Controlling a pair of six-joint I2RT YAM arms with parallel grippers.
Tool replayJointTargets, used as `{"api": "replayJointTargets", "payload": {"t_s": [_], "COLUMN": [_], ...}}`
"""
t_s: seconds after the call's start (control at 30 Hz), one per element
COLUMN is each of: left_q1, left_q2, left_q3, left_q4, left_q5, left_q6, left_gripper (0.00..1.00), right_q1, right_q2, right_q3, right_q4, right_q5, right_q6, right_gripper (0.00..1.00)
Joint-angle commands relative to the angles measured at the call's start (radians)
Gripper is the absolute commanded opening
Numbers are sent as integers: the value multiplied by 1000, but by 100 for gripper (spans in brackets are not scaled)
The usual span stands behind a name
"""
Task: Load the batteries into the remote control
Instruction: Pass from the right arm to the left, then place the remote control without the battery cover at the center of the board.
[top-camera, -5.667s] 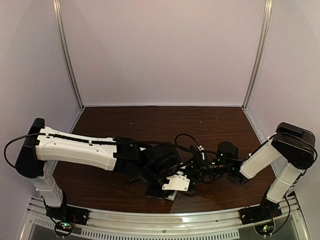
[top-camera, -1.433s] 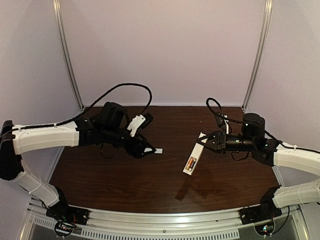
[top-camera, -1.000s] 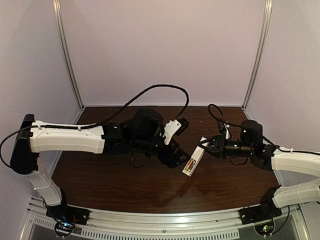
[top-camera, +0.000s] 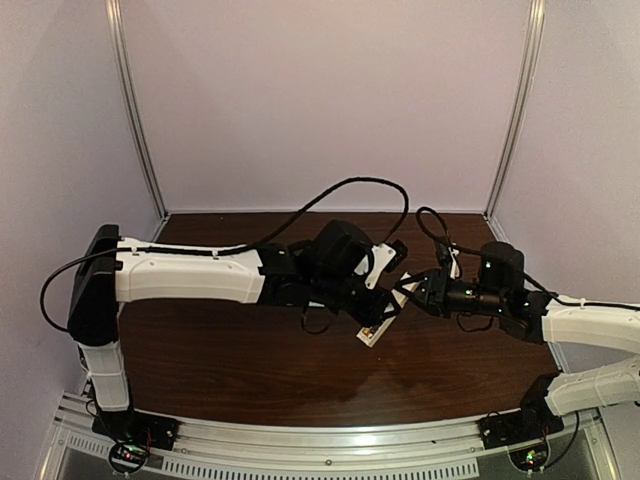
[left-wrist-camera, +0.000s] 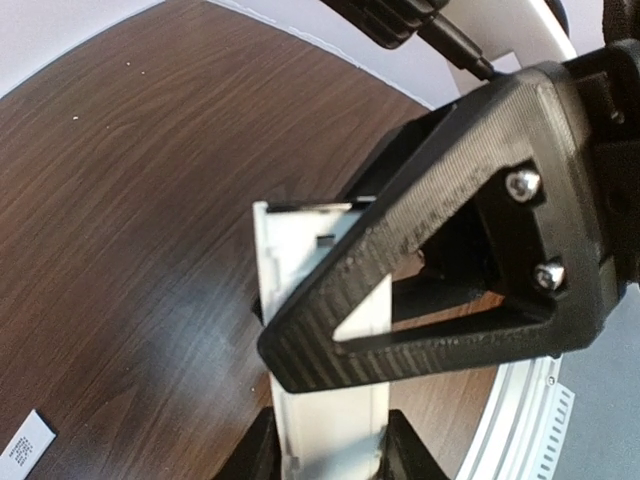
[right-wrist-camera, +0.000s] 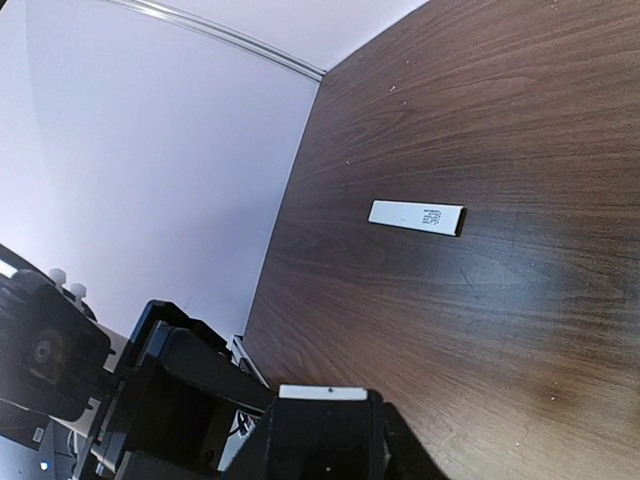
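Note:
The remote control is a slim white bar held slantwise above the middle of the table. My right gripper is shut on its far end, whose white edge shows between the jaws in the right wrist view. My left gripper is at its near end. In the left wrist view the remote control sits between my left gripper's two fingers, which touch both its sides. The right gripper's ribbed black finger crosses over the bar there. I cannot make out the batteries.
A small flat white plate with printed text lies on the dark wooden table; it also shows in the left wrist view. The left arm's cable loops high. Pale booth walls stand behind and at both sides.
My left arm has swung right from the small white plate to the remote control and closed around its near end. My right gripper has kept hold of the far end.

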Motion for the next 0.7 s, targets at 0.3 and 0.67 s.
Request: {"api": "replayJointTargets", "payload": {"t_s": [0.3, 0.67], "left_q1": [89, 122], "left_q2": [-72, 9], "left_q3": [-75, -74], "left_q4": [-277, -469], "left_q5": [56, 184], "left_q6": [352, 756], "left_gripper": [24, 24], "right_q1": [-77, -133], "right_q2": [-125, -235], "right_q3": [-16, -43], "right_q4": [-138, -219], "right_q5": [-18, -36], "right_q6": [-53, -124], "right_gripper": [68, 72]}}
